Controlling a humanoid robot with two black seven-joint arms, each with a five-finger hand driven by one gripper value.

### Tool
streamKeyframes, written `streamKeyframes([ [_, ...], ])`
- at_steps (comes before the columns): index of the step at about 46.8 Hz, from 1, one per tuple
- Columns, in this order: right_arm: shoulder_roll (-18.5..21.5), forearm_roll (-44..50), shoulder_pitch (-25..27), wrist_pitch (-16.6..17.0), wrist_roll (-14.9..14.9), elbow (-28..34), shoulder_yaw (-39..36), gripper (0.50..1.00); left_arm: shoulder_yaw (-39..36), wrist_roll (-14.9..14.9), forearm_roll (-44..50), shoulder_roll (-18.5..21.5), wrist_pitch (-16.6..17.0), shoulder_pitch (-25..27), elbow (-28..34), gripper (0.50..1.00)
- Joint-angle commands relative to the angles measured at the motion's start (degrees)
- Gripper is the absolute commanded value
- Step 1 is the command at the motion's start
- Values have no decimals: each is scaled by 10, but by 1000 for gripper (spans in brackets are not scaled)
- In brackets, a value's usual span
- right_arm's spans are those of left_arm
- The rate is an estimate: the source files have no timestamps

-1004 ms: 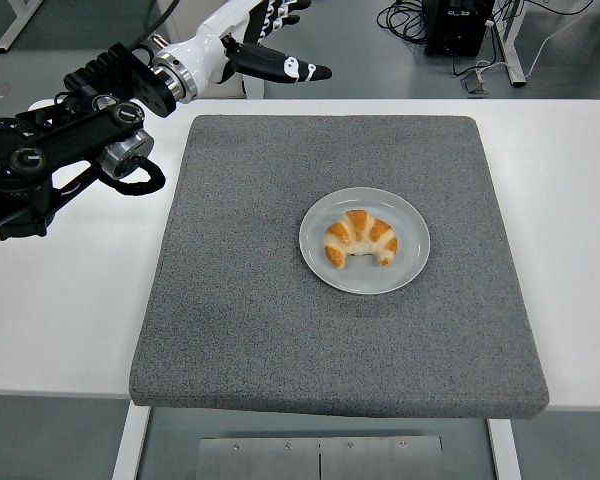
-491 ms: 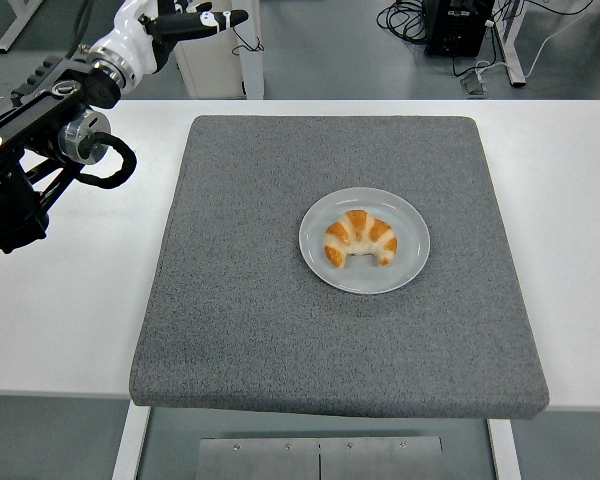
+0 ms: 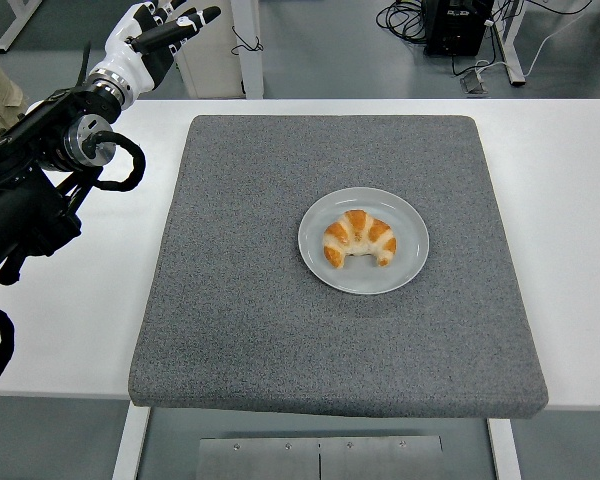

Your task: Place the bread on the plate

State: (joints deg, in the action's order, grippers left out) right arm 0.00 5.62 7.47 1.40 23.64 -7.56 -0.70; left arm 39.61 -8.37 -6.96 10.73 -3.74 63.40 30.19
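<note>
One croissant-shaped piece of bread (image 3: 360, 238) lay on the plate (image 3: 320, 262) when I checked the head view, resting a little left of the plate's middle and fully inside its rim. It was a curved crescent with both tips pointing toward the near edge of the table, the arch turned away from me. Its crust showed golden brown bands alternating with paler, cream-coloured stripes across the back, and the two ends looked darker and more toasted than the middle. The plate itself was round and pale grey-blue, and it sat flat on the grey mat (image 3: 230, 330), somewhat right of the mat's centre. The mat covered most of the white table (image 3: 570, 250) and overhung the table's near edge slightly. I saw my left hand (image 3: 155, 35) raised at the top left corner, well apart from the plate and beyond the table's far edge, its white and black fingers (image 3: 193, 18) stretched out and loosely spread, holding nothing. The black left arm (image 3: 40, 170) ran down along the left edge of the picture over the bare tabletop, beside the mat without touching it. Cables (image 3: 410, 20) lay on the floor behind the table.
</note>
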Motion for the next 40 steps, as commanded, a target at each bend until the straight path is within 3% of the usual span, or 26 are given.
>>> streamKeyframes([
  [1, 0, 0, 0, 0, 0, 0, 0, 1000, 7, 0, 11, -9, -15, 0, -22, 971],
  [17, 0, 0, 1, 2, 0, 0, 0, 1000, 14, -17, 18, -38, -101, -27, -124, 971],
  [40, 0, 0, 1, -1, 0, -5, 0, 1000, 13, -23, 23, -41, -107, -35, -137, 971],
])
